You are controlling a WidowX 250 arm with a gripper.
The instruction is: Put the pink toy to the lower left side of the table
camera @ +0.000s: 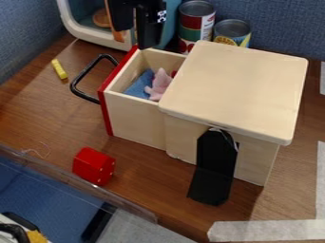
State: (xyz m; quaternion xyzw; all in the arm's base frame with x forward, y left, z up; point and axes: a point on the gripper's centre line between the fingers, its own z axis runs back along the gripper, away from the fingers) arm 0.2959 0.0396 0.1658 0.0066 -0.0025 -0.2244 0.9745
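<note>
Gripper (pixel 148 33): jaw state cannot be told. Lower in view than jaws: toy (pixel 159 84), pink, in drawer (pixel 134 118). Right of jaws: cans (pixel 192 26), labelled

Your table (pixel 143 171) has a brown wood-grain top. On it, right of the middle, you have a pale wooden box (pixel 238 90) — its red-fronted drawer (pixel 108 114) is pulled out to the left. Near the far left lies a small yellow block (pixel 59 69), and a red block (pixel 93 165) sits near the near-left edge, with a thin thread (pixel 43 152) farther left. You have whitish tape (pixel 266 230) stuck down at the near right — more runs along the right side. Two cans (pixel 195 23) stand at the far side, their bases hidden.
</note>
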